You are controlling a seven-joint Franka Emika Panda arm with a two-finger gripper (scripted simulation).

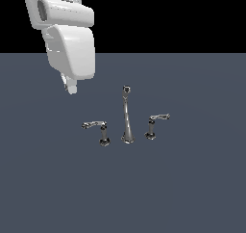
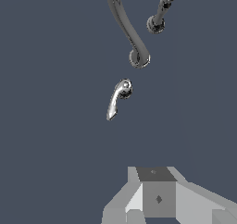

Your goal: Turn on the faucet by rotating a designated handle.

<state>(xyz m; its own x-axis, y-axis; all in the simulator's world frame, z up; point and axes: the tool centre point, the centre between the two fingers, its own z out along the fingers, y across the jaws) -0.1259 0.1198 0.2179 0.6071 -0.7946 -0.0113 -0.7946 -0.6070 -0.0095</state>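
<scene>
Hanging above the bench (image 1: 192,188), the white arm (image 1: 69,34) fills the upper part of the exterior view's left, and its claw (image 1: 70,86) shows only as a pale stub below the wrist housing, clear of every fitting. Whether the claw is apart or together cannot be told: the exterior view hides the fingers behind the housing, and the wrist view shows just grey blocks of the claw (image 2: 157,200) at the frame edge.

On the slate-grey bench stands the faucet (image 1: 127,119), a small chrome set. Its spout (image 1: 127,116) rises tall and tapered at the middle, topped by a dark round tip. Taking the spout base as the dial's centre in the exterior view, the handle (image 1: 96,128) sits at about nine o'clock, its long arm reaching out toward the exterior view's left from a short post on a dark round base. The twin lever (image 1: 156,123) sits at about three o'clock, well apart from the handle.

In the wrist view the handle (image 2: 118,98) lies between the claw and the spout base (image 2: 139,59), touching neither.
</scene>
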